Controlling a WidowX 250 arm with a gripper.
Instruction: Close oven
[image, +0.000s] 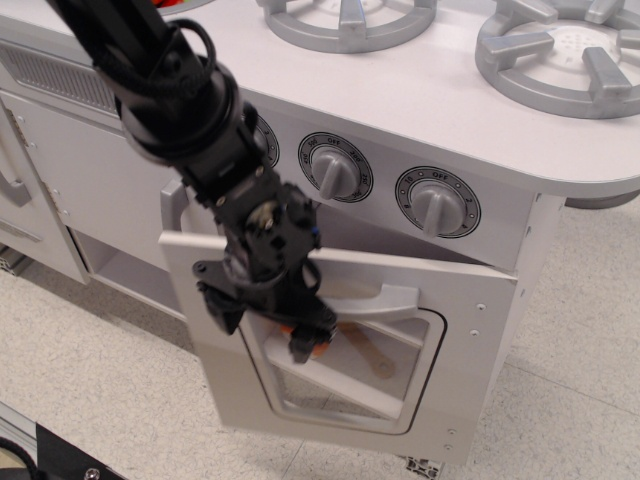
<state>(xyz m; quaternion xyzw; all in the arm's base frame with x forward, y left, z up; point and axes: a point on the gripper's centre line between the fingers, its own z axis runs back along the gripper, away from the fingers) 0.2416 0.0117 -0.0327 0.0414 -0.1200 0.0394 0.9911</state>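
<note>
speckled pale floor (90, 390); white toy-kitchen countertop (420, 100), grey burners (560, 50), three knobs (435, 203); even light.

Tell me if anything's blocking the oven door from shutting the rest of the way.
Nothing visible does. The oven door is nearly shut, the gripper against its front by the handle. The narrow gap at the top looks free, though the inside is mostly hidden.

The oven door (440, 330) stands ajar below three knobs (335, 167), with burners (560, 50) on the countertop (420, 95) above, the gripper (300, 335) before its window, left of the handle (385, 300).
</note>
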